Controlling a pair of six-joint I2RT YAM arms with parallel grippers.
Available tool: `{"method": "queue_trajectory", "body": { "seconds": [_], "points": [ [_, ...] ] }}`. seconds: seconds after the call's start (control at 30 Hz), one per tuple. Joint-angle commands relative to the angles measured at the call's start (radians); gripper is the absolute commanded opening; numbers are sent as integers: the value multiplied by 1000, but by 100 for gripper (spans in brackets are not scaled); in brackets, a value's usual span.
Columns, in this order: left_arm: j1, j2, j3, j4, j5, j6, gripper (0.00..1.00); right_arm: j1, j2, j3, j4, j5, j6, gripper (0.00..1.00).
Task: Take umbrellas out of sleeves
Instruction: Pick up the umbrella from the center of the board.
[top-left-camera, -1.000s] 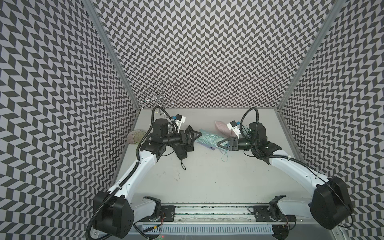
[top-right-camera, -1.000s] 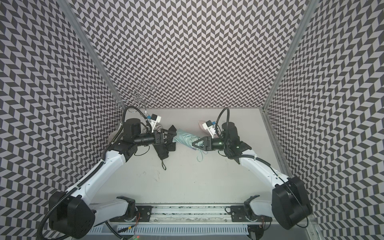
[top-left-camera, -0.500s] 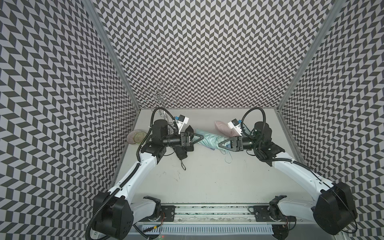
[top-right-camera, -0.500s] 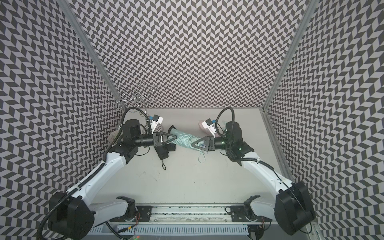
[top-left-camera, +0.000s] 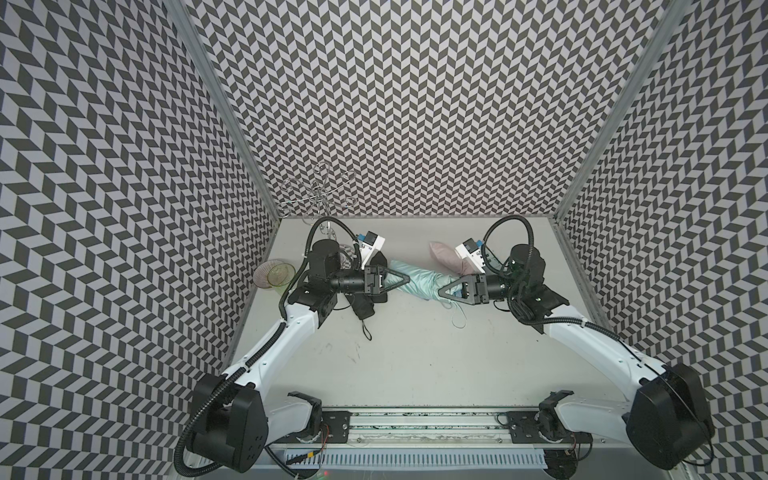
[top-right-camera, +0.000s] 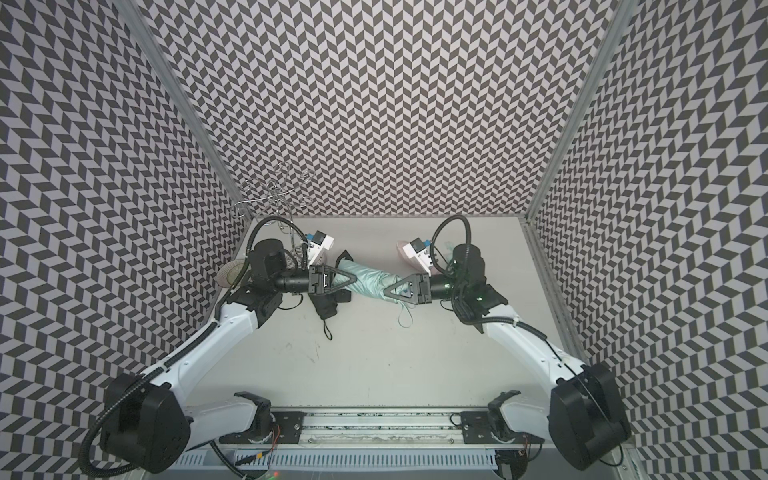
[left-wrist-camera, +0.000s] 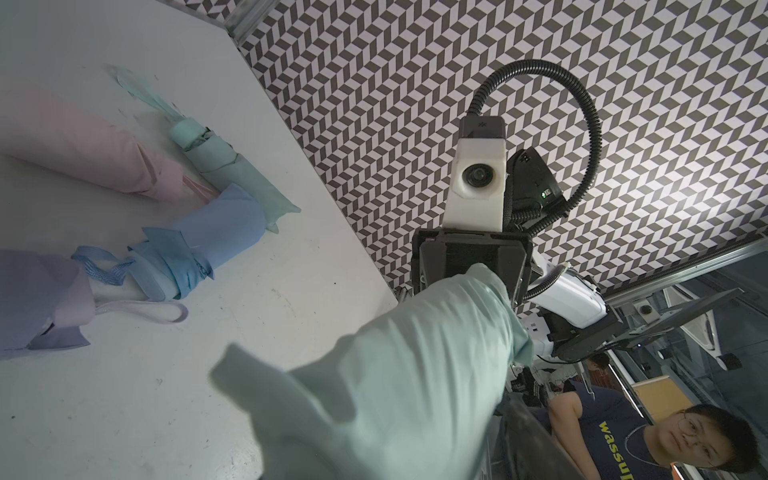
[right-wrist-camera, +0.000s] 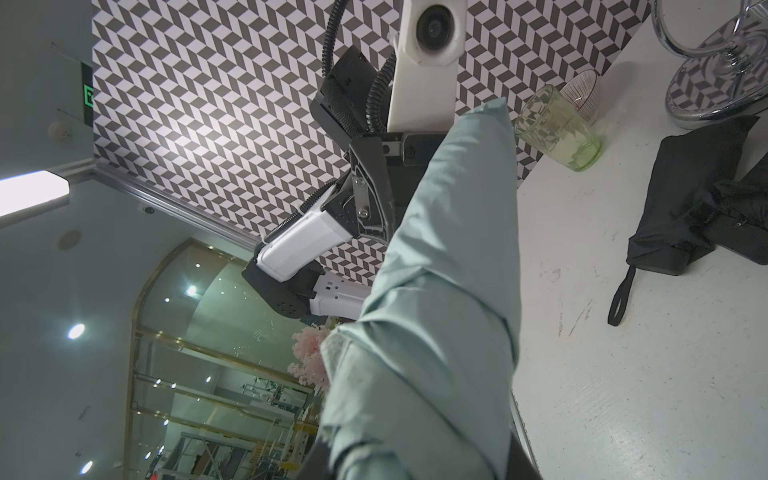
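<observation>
Over the far half of the desk (top-left-camera: 415, 357), the mint umbrella (right-wrist-camera: 415, 395) hangs between both arms, partly inside its mint sleeve (top-left-camera: 417, 279). The right gripper (top-left-camera: 444, 289) is clamped on the handle end. The left gripper (top-left-camera: 406, 279) straddles the sleeve's closed tip (bitten or not, I cannot tell). Best it pinches fabric only, then pulls straight along the umbrella's length.

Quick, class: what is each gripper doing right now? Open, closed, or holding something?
Left gripper: still open, closing on the end of the mint green sleeve.
Right gripper: closed on the mint green umbrella.
</observation>
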Motion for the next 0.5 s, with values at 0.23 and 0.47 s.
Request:
{"method": "queue_trajectory", "body": {
  "seconds": [0.23, 0.47],
  "points": [
    [-6, 2, -14, 67, 66, -13, 4, -6, 28, 5, 25, 1, -49, 29],
    [31, 31, -10, 101, 94, -28, 0, -74, -33, 55, -162, 47, -151, 88]
  ]
}}
